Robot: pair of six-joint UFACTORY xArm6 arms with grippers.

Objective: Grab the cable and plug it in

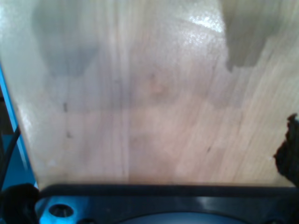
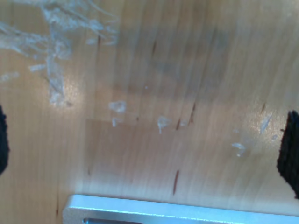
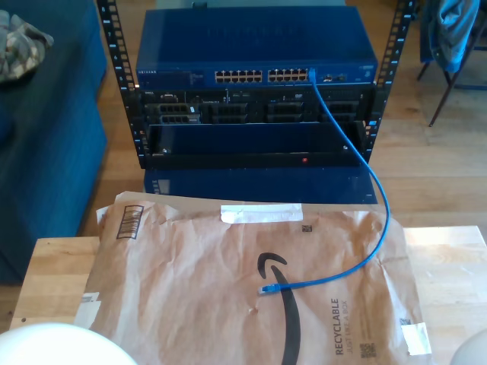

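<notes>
The thin blue cable (image 3: 377, 199) has one end plugged into a port at the right end of the blue switch (image 3: 256, 55) in the exterior view. It hangs down past the rack and curves onto the table. Its free plug (image 3: 265, 290) lies on a brown paper mailer (image 3: 228, 296). My first gripper (image 1: 149, 154) is open over bare wood, with a dark fingertip (image 1: 290, 151) at the frame's edge. My second gripper (image 2: 147, 149) is open too, its black fingertips (image 2: 290, 154) wide apart above scratched wood, holding nothing.
The rack (image 3: 255, 114) stands behind the wooden table (image 3: 449, 258), with several empty switch ports (image 3: 259, 76). White rounded arm parts show at the exterior view's lower left (image 3: 53, 346) and lower right (image 3: 473, 351). A dark blue sofa (image 3: 46, 129) is at the exterior view's left.
</notes>
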